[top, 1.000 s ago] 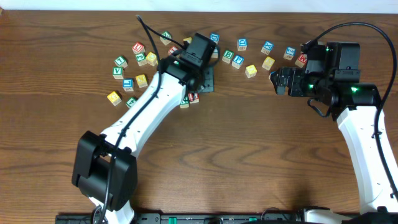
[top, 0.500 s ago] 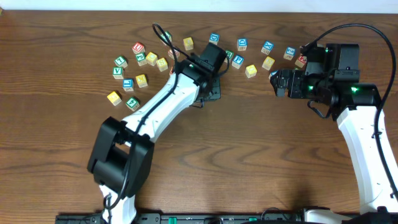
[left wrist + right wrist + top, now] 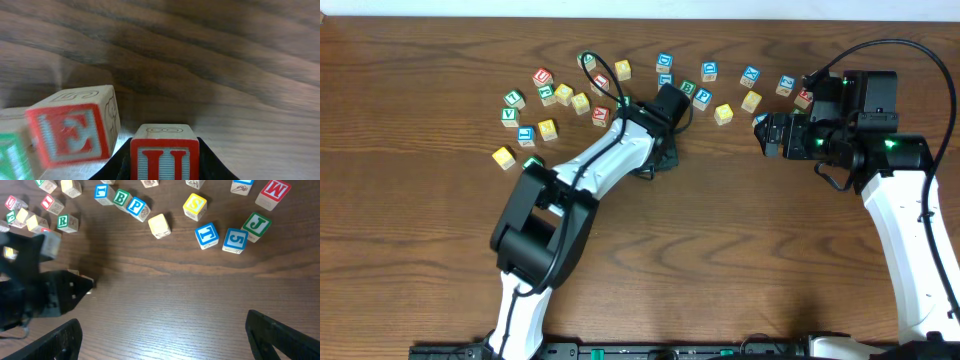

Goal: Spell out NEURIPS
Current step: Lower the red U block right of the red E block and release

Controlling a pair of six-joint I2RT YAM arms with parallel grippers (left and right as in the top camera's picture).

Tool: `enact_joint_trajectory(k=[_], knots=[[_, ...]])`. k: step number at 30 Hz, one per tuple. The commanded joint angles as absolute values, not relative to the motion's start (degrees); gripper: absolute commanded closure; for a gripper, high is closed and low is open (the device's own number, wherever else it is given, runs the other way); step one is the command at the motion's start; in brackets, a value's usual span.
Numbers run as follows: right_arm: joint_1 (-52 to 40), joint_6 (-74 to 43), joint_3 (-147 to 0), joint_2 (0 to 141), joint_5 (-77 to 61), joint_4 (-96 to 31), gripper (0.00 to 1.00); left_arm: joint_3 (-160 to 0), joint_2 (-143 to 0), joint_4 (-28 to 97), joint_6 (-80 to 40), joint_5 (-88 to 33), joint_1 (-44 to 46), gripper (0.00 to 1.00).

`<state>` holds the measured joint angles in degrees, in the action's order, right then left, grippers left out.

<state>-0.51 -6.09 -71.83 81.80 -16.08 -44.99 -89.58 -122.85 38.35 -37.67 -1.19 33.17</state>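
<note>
The gripped cube (image 3: 165, 150), small, wooden and square-edged, is clamped between the dark fingers of the left end effector (image 3: 165, 162). Its pale face carries a red frame, a blue-hatched panel and two red upright strokes of a cropped letter. Just to its left the E cube (image 3: 72, 131) is seen tilted and slightly blurred. The right end effector (image 3: 164, 322) is spread wide above the dark, grain-streaked surface (image 3: 175, 280). Beyond it lie the blue-lettered P cube (image 3: 136, 206), the yellow S cube (image 3: 195, 205), the green-lettered R cube (image 3: 67, 222) and a plain pale cube (image 3: 160, 225).
</note>
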Motion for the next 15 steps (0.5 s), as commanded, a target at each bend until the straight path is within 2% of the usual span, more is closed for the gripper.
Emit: enact_joint_trajectory(k=[1,3,4,10,15], knots=[[-0.84,-6.76,-72.97,82.04,-15.94,-45.25,0.01,-89.30,-123.68,38.06,-38.46,-0.89,33.30,0.75],[-0.84,-6.76,-72.97,82.04,-15.94,-45.25,0.01,-89.30,-123.68,38.09,-38.46,-0.91,33.30,0.75],[-0.84,-6.79,-72.97,82.04,-15.94,-45.19,0.01,-89.30,-123.68,38.09,-38.46,-0.91,33.30,0.68],[-0.84,-6.79,-72.97,82.04,-15.51,-44.49,0.01,-89.47,-123.66,38.15,-38.46,-0.95,33.30,0.49],[-0.84,-6.79,-72.97,82.04,-15.35,-44.34,0.01,-90.32,-122.69,38.94,-38.17,-1.13,33.30,0.47]])
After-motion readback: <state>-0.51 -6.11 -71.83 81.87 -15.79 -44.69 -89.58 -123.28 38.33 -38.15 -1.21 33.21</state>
